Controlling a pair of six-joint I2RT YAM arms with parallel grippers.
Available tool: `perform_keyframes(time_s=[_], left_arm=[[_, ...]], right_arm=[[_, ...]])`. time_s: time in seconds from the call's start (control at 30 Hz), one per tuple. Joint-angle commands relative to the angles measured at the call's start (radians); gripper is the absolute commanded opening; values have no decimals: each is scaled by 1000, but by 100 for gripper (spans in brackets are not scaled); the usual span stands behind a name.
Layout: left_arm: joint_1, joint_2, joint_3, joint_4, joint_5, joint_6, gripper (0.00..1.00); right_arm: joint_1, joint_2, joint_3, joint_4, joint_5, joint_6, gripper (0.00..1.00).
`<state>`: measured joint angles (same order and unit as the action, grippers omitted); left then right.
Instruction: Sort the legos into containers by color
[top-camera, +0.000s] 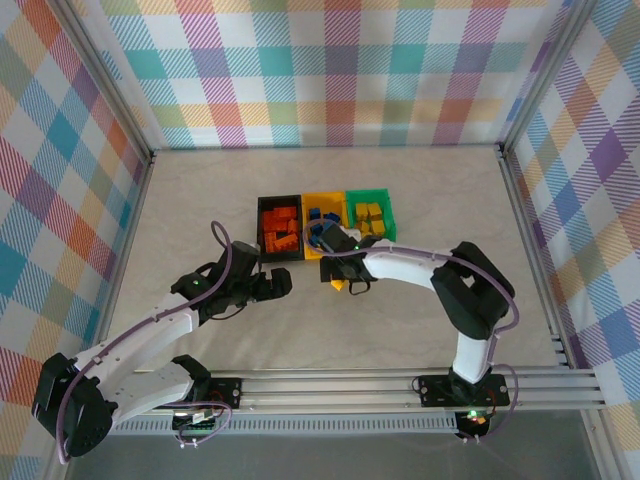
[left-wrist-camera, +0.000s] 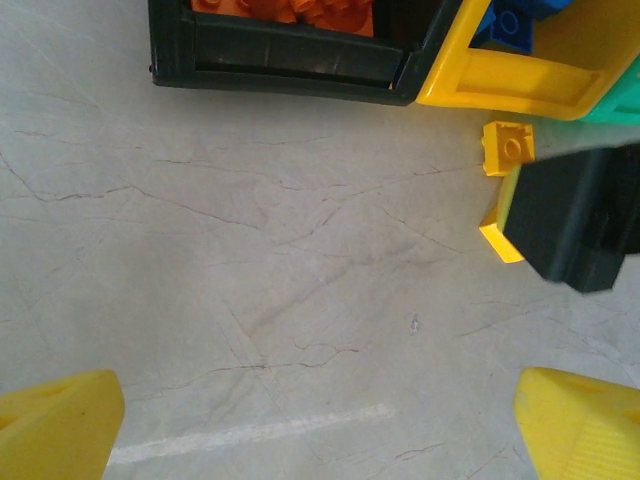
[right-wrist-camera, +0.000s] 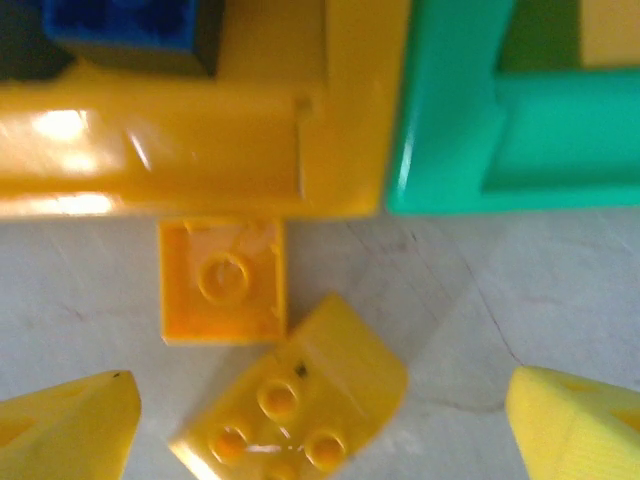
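A square yellow brick (right-wrist-camera: 222, 282) and a sloped yellow brick (right-wrist-camera: 295, 405) lie on the table (left-wrist-camera: 250, 280) at six o'clock of the yellow bin (right-wrist-camera: 200, 150), between the right gripper's (right-wrist-camera: 320, 440) spread fingers. The left gripper (left-wrist-camera: 320, 435), fingers spread and empty, hovers at six o'clock of the black bin (left-wrist-camera: 280, 60).

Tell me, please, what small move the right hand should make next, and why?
Probably lower the open right hand and close on the slanted yellow brick, which lies on the table between its fingers, near the green bin where the yellow bricks sit.
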<state>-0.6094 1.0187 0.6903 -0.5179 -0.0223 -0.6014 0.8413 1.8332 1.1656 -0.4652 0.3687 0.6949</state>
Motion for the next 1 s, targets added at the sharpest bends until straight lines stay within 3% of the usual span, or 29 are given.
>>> perform_keyframes(time_s=[0.0, 0.2, 0.53, 0.73, 0.97], left_arm=[[14, -12, -8, 8, 13, -9, 100], [21, -19, -8, 7, 14, -3, 100], [26, -10, -5, 10, 20, -3, 100], [26, -8, -11, 8, 18, -3, 100], [29, -13, -10, -3, 22, -9, 100]], right_arm=[[7, 35, 15, -77, 38, 24, 84], [6, 2, -71, -77, 29, 28, 58], [-31, -169, -193, 23, -19, -56, 32], [-110, -330, -151, -2, -53, -145, 30], [-294, -110, 110, -20, -140, -206, 33]])
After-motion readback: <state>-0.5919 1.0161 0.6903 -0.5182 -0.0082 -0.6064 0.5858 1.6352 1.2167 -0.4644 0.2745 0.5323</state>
